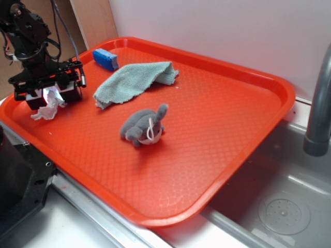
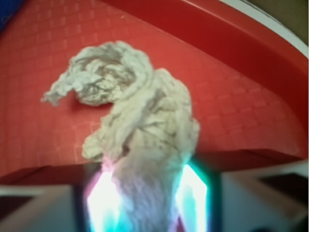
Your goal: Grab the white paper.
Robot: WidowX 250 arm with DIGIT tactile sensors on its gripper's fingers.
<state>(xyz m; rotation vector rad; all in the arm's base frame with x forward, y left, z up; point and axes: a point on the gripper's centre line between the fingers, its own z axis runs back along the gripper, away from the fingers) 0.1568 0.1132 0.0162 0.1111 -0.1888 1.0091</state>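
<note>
The white paper (image 1: 47,111) (image 2: 140,121) is a crumpled wad with a ragged strip, at the far left of the red tray (image 1: 207,155). My gripper (image 1: 49,98) (image 2: 147,198) is shut on its upper end. In the wrist view the paper fills the gap between the two glowing pads (image 2: 102,198), and its twisted body and loose strip hang out beyond them over the tray floor (image 2: 48,135). From the exterior view the wad's lower part touches or nearly touches the tray.
A grey plush toy (image 1: 144,126) with a white belly lies mid-tray. A flat teal cloth (image 1: 135,80) lies behind it, with a blue block (image 1: 105,58) at the back rim. A sink basin (image 1: 284,206) and grey faucet (image 1: 319,108) are right.
</note>
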